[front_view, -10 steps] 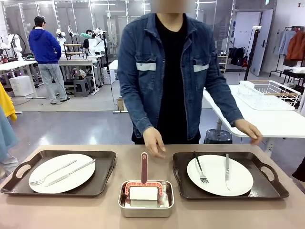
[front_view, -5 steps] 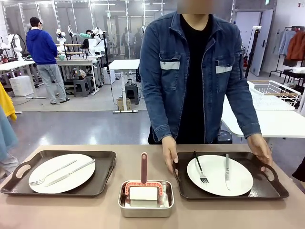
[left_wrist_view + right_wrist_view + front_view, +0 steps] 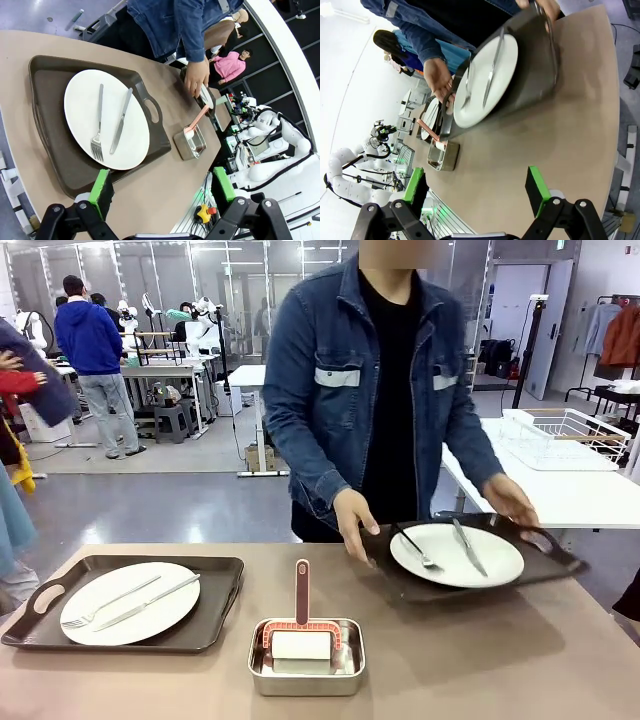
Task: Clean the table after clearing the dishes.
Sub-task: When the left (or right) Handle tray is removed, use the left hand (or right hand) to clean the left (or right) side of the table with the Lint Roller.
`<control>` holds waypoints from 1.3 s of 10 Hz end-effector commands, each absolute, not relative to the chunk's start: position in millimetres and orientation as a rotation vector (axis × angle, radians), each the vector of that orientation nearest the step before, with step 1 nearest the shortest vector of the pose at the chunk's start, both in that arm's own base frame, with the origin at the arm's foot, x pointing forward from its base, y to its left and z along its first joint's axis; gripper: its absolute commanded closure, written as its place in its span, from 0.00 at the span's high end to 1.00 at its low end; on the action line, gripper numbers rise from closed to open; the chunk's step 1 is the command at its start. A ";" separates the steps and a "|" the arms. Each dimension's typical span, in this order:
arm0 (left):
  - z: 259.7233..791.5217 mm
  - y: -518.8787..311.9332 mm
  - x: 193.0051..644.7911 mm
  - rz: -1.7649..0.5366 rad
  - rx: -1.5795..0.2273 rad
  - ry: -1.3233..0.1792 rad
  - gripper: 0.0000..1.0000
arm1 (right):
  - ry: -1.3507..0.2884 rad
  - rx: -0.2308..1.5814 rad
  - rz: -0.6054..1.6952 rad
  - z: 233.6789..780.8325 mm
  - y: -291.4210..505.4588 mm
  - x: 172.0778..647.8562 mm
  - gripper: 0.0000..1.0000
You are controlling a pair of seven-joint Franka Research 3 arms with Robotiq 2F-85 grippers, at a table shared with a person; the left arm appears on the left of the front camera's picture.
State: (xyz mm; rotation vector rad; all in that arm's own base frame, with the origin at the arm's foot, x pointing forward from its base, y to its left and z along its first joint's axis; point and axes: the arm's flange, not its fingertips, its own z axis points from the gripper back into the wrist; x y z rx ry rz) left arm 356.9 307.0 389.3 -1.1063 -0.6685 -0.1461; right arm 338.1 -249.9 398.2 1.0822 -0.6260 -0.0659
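Since the earlier frames the person has raised the right tray point(image 3: 560, 565) off the table point(image 3: 480, 660). It hangs just above the beige top near the far edge, with one hand point(image 3: 355, 525) at its left end and the other hand point(image 3: 512, 502) at its far right rim. The right plate point(image 3: 500, 558) rides on it, with a fork point(image 3: 415, 547) and a knife point(image 3: 466, 546) lying across it.

The left tray point(image 3: 215, 570) sits flat on the table with the left plate point(image 3: 130, 625) and its own fork point(image 3: 105, 605) and knife point(image 3: 150, 602). Between the trays, nearer the robot, stands a steel pan point(image 3: 305, 685) holding a red-handled brush point(image 3: 302, 590).

The front view gives the layout across the table. The right wrist view adds the raised tray point(image 3: 540, 80) tilted, with a shadow on the tabletop below it. The left wrist view gives the left tray point(image 3: 50, 150) close up, with the pan point(image 3: 192, 145) beyond it.

The left gripper point(image 3: 161, 187) has its green pads spread wide with nothing between them, above the near end of the left tray. The right gripper point(image 3: 476, 187) is equally released and empty, over bare tabletop.

Counted: two trays, two plates, two forks, two knives, one pan, one brush.
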 end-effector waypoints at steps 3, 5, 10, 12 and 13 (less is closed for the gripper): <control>390.2 308.8 354.1 -0.146 -1.103 -0.667 1.00 | -0.645 0.979 0.059 450.2 -239.3 361.0 1.00; 390.2 308.8 354.1 -0.146 -1.103 -0.667 1.00 | -0.651 0.891 0.226 507.8 -208.8 393.5 1.00; 390.2 308.8 354.1 -0.146 -1.103 -0.667 1.00 | -0.514 0.533 0.885 634.1 13.6 471.5 1.00; 390.2 308.8 354.1 -0.146 -1.103 -0.667 1.00 | -0.440 0.471 1.114 639.7 110.6 481.3 1.00; 390.2 308.8 354.1 -0.146 -1.103 -0.667 1.00 | -0.414 0.419 1.195 636.3 155.5 483.8 1.00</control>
